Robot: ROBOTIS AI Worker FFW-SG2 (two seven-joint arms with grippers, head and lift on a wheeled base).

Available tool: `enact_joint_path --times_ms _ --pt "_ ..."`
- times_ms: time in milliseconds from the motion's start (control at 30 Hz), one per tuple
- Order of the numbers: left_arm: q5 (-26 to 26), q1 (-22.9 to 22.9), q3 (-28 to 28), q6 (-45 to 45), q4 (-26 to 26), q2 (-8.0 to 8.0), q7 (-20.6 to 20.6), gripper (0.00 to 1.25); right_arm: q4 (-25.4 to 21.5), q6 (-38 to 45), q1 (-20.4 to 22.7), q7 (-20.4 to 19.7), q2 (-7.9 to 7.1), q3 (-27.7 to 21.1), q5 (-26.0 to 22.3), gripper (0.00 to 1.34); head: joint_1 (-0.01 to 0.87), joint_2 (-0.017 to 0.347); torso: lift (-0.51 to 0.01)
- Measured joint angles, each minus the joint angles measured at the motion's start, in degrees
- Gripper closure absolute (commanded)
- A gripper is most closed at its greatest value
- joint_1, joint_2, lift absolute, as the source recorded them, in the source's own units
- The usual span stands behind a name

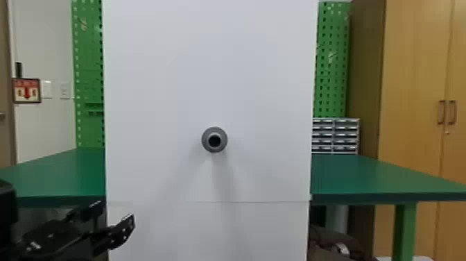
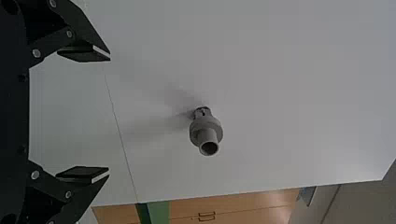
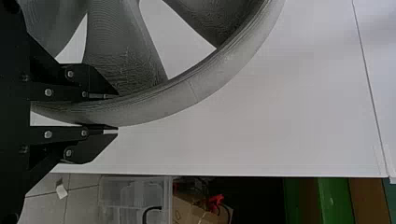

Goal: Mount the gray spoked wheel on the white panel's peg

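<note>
In the right wrist view, the jaws of the right gripper (image 3: pixel 116 114) pinch the rim of the gray spoked wheel (image 3: pixel 229 59). The rim passes between the two flat black fingers: one lies on the inner, spoked side, next to where a broad spoke joins the rim, and the other lies along the outer face. The rim curves onward past the fingertips, and most of the wheel's visible part, spokes included, is on the inner finger's side. Through the gaps between the spokes the white panel (image 1: pixel 208 69) shows behind the wheel; whether the two touch, I cannot tell.

The left gripper (image 1: pixel 112 217) is low at the left in the head view, in front of the panel's left edge. In the left wrist view, the jaws of the left gripper (image 2: pixel 109 114) are spread wide with nothing between them, well apart from the peg.

The gray peg (image 1: pixel 205 140) juts from the panel, near the middle of its width, its round hollow end facing the head camera and a wider collar behind that end. A green worktop (image 1: pixel 367 177) extends on both sides of the panel, carrying a small drawer unit (image 1: pixel 335 136) on the right.
</note>
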Motion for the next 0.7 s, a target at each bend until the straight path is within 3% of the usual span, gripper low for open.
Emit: enact_joint_path --times_ms 700 --pt "0.05 0.02 -0.12 0.00 0.00 0.11 0.00 0.39 -0.02 1.28 0.07 0.01 -0.22 0.18 -0.25 1.09 0.084 -0.008 -0.484"
